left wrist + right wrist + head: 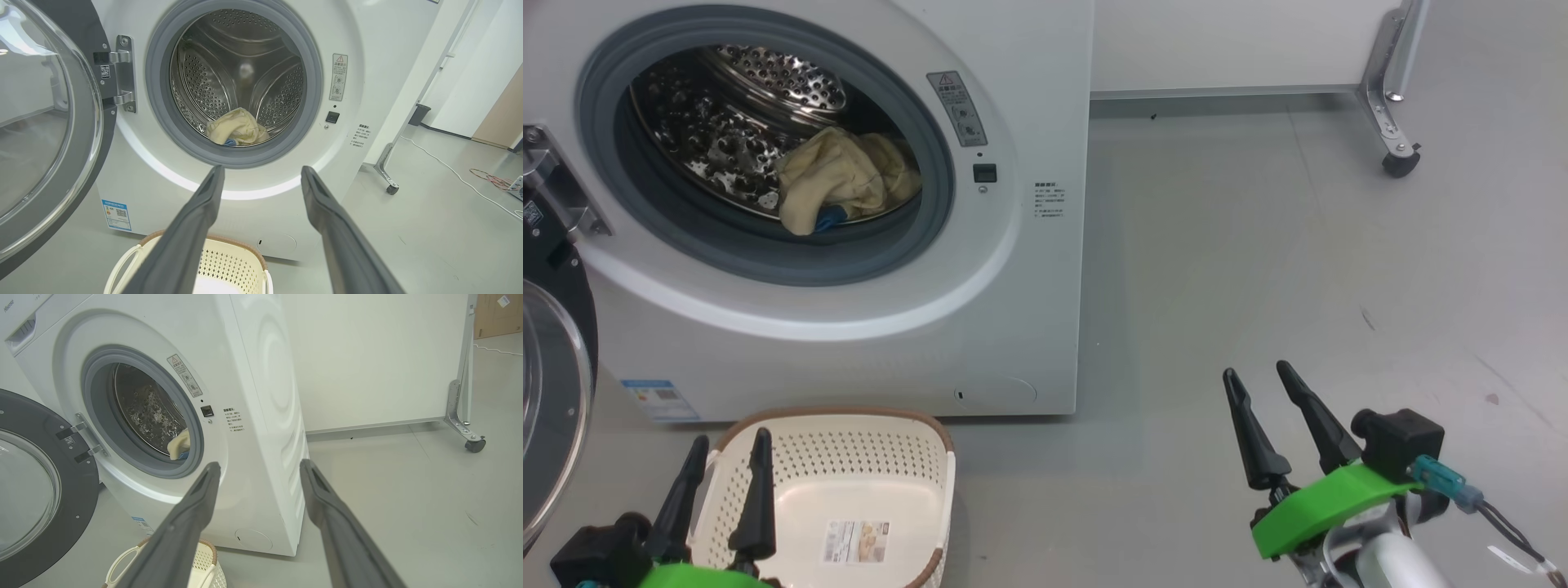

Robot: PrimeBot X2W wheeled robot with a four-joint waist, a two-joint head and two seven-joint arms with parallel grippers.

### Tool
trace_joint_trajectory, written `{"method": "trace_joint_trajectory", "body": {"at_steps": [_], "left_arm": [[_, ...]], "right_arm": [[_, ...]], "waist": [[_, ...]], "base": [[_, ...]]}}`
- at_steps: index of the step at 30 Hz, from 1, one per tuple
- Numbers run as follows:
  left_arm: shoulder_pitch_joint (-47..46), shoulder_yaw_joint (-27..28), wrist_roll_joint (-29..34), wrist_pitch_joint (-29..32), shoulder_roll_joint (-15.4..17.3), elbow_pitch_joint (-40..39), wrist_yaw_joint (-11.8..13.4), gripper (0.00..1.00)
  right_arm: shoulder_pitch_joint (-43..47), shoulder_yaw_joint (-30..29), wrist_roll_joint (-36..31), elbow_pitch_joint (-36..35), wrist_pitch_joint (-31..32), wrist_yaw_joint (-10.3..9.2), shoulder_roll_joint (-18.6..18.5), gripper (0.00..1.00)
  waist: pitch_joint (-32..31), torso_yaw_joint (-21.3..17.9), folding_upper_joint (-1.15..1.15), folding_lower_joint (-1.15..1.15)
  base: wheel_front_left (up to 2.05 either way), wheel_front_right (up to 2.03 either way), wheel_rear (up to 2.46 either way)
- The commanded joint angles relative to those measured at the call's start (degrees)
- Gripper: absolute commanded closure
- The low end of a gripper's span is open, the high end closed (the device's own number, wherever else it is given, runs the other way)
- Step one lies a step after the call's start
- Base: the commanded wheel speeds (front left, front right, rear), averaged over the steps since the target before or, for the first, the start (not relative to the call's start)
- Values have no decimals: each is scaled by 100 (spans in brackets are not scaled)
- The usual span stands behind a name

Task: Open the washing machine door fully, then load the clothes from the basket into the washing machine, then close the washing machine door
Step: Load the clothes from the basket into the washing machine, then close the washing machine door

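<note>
The white washing machine [1013, 310] stands with its door [551, 392] swung wide to the left, also seen as the door [45, 122] and the door [36, 490]. Cream-yellow clothes [841, 180] with a blue patch lie inside the steel drum, low at the front; the clothes [237, 128] and the clothes [179, 445] show there too. The cream basket [849, 498] sits on the floor before the machine and holds no fabric. My left gripper [731, 453] hovers open over the basket's left side. My right gripper [1258, 371] is open over bare floor to the right.
A white panel on a metal leg with a caster [1401, 159] stands behind at the right. Grey floor [1258, 245] stretches right of the machine. A white cable [457, 175] and red wires lie on the floor far right in the left wrist view.
</note>
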Motion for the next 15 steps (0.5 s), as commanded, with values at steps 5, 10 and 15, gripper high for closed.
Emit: {"method": "trace_joint_trajectory", "body": {"at_steps": [5, 10, 15], "left_arm": [[-155, 338, 136, -56, 23, -116, -48, 0], [-150, 389, 159, -56, -50, -82, -62, 0], [-154, 406, 206, -56, -105, -58, -68, 0]], "right_arm": [[-169, 79, 22, -163, -55, 1, 12, 0], [-178, 59, 19, -163, -55, 1, 12, 0], [-179, 66, 23, -159, -55, 1, 12, 0]], "waist": [[-5, -10, 0, 0], [-6, -17, 0, 0], [-10, -17, 0, 0]], "base": [[0, 0, 0], [0, 0, 0], [0, 0, 0]]}}
